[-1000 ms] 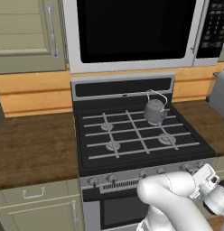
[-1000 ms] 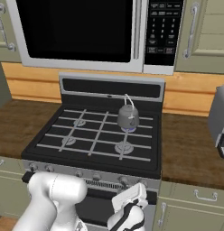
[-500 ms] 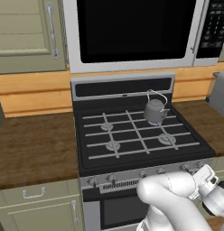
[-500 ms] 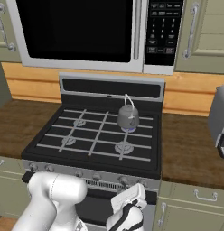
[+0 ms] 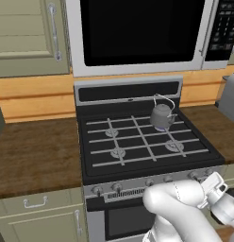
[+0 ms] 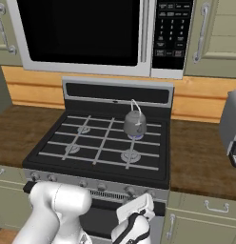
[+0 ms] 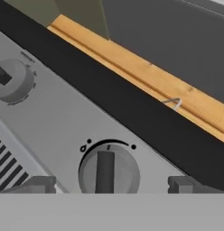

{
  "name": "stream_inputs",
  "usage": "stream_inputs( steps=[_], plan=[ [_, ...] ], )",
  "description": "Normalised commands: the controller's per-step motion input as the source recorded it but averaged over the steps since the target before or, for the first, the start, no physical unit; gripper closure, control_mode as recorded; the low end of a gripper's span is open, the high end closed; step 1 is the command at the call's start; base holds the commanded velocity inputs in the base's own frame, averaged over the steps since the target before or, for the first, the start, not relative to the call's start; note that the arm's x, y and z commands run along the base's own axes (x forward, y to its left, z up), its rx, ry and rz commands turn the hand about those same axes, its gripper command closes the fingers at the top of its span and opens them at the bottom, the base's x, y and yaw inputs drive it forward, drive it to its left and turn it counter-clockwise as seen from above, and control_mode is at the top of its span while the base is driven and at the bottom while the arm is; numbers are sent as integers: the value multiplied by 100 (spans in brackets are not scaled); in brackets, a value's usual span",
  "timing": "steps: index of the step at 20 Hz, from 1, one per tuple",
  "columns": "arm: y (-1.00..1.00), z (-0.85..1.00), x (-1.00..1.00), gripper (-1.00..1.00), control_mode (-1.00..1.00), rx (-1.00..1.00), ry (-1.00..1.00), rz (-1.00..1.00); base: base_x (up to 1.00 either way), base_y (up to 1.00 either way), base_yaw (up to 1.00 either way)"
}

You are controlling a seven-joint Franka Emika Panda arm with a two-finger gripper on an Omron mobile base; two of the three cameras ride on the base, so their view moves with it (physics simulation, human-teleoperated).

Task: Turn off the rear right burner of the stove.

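Black gas stove centre frame; small grey kettle sits on blue-glowing rear right burner, contents unseen. Gripper fingers spread, flanking round silver knob.

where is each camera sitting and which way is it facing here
Left base view: behind the arm, to its left, looking forward and down at the stove and kettle; the white arm rises at lower right.
Right base view: behind, to the right, facing the same stove; the arm rises at lower left, its hand low before the knob row.
Hand view: on the hand, close to the control panel; a knob sits between the open jaws' fingertips.
Shared: both base views show the stove, kettle and microwave.
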Motion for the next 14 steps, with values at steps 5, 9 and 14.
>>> stream_inputs(
  steps=[5,9,14],
  plan=[
    [23,3,-2,-100,-100,-5,-6,0,0,0,0],
    [0,1,1,-100,-100,0,-1,0,0,0,0],
    [0,0,10,-100,-100,0,0,0,0,0,0]
  ],
)
